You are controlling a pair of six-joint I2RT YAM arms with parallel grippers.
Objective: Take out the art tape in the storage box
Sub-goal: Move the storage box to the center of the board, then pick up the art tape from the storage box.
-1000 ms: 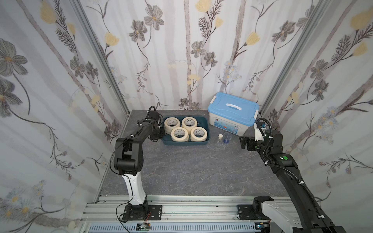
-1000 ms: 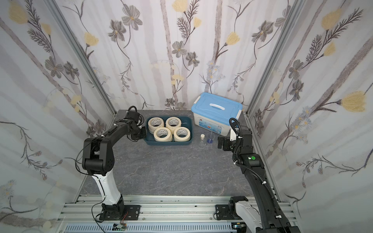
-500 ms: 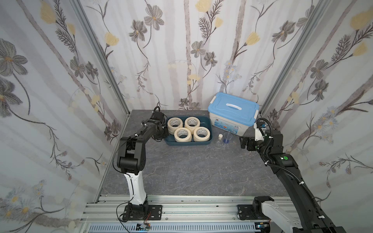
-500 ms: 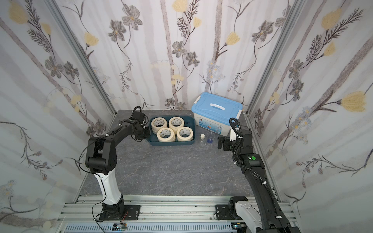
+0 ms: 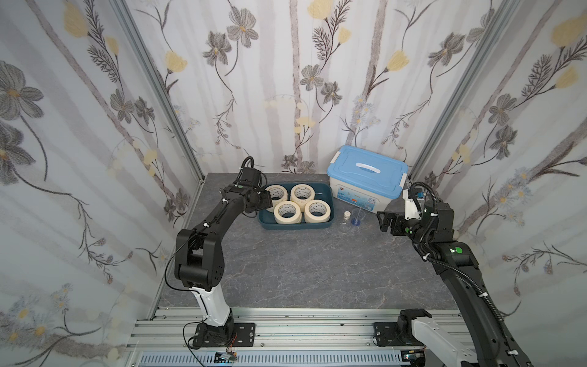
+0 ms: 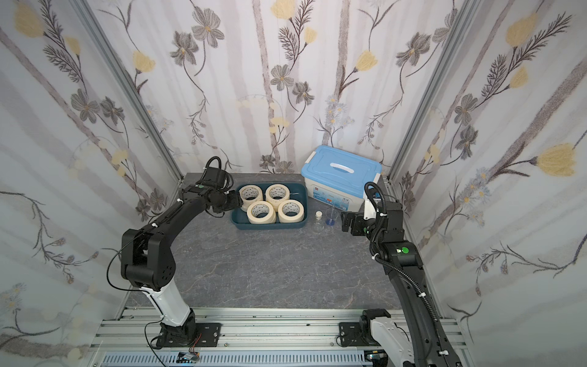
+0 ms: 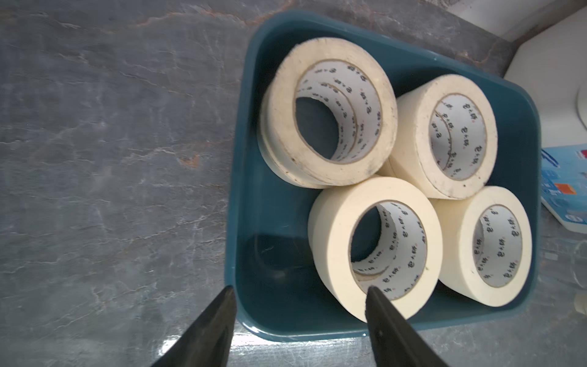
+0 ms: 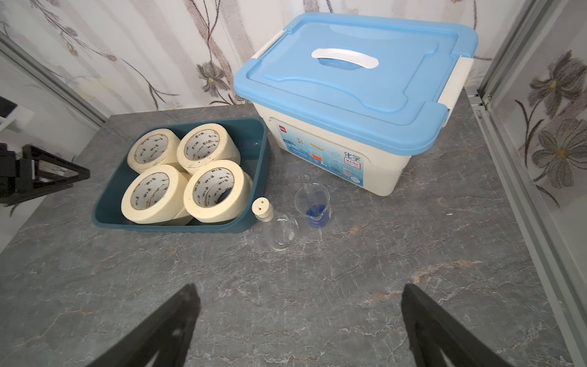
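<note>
grey tabletop (image 7: 111, 159): left hand (image 7: 298, 289) apart, above box (image 7: 236, 178) wall and tape (image 7: 333, 228); closing now wouldn't pinch the wall. right hand (image 8: 300, 289) apart too.

Both top views give me bright, soft, even light and sharp detail, with only faint shadows on the grey table (image 5: 286, 270). The wide lens stretches the walls (image 5: 63, 159) toward the edges. My left wrist view is dimmer, with white glare on the table beside the tray (image 7: 241, 159), whose floor is shadowed. The left fingers (image 7: 219, 324) and right fingers (image 8: 171, 324) look blurred.
</note>
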